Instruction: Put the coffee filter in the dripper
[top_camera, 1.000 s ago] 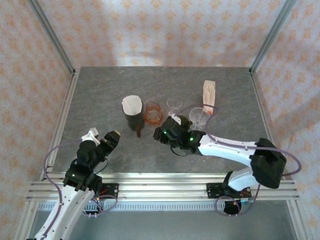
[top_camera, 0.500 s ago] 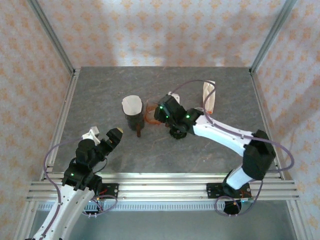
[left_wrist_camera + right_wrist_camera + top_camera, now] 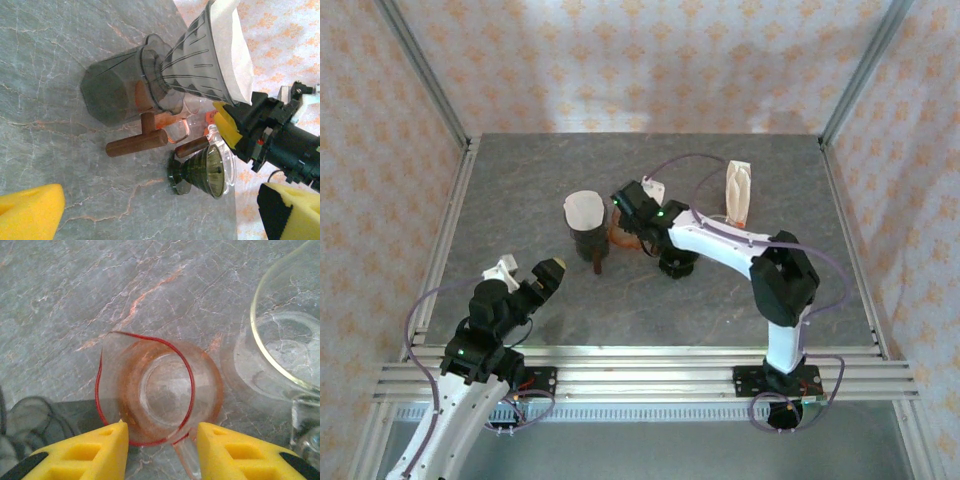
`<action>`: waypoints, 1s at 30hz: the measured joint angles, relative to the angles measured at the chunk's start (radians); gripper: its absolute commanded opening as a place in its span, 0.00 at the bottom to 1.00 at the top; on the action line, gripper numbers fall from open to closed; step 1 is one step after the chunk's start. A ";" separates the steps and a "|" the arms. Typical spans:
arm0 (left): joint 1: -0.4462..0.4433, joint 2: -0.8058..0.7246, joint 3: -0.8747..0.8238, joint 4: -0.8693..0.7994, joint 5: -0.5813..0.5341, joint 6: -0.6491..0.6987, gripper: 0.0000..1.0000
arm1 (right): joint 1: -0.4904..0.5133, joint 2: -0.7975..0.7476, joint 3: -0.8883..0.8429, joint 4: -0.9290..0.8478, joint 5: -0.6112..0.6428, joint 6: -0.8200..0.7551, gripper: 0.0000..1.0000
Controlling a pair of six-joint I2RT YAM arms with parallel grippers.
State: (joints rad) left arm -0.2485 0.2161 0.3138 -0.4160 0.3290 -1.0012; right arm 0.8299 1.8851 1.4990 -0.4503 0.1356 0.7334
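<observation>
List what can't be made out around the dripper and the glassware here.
Right wrist: the bottom edge crops the right tool; its height over the pink pitcher is unclear.
Right wrist: the right edge cuts off the clear glass.
Left wrist: the top edge cuts off the filter, so its seating in the dripper is unsure.
Top external: the right arm hides much of the pink pitcher.
</observation>
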 measured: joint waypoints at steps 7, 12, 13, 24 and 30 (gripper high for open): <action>0.000 -0.001 0.000 -0.018 -0.006 0.005 1.00 | -0.017 0.056 0.024 -0.025 0.023 0.060 0.40; 0.000 -0.001 0.000 -0.029 -0.019 0.004 1.00 | -0.026 0.100 0.048 -0.032 0.022 0.069 0.40; 0.000 -0.001 0.000 -0.031 -0.020 0.004 1.00 | -0.027 0.105 0.052 -0.032 0.022 0.070 0.40; 0.000 -0.014 0.000 -0.045 -0.027 0.003 1.00 | -0.029 0.131 0.071 -0.033 0.014 0.079 0.32; 0.000 -0.016 0.000 -0.047 -0.030 0.003 1.00 | -0.029 0.145 0.071 -0.033 0.014 0.084 0.22</action>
State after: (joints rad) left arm -0.2485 0.2005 0.3138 -0.4629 0.2989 -0.9977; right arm 0.8009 2.0304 1.5703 -0.4835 0.1497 0.8177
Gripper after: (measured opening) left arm 0.995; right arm 0.252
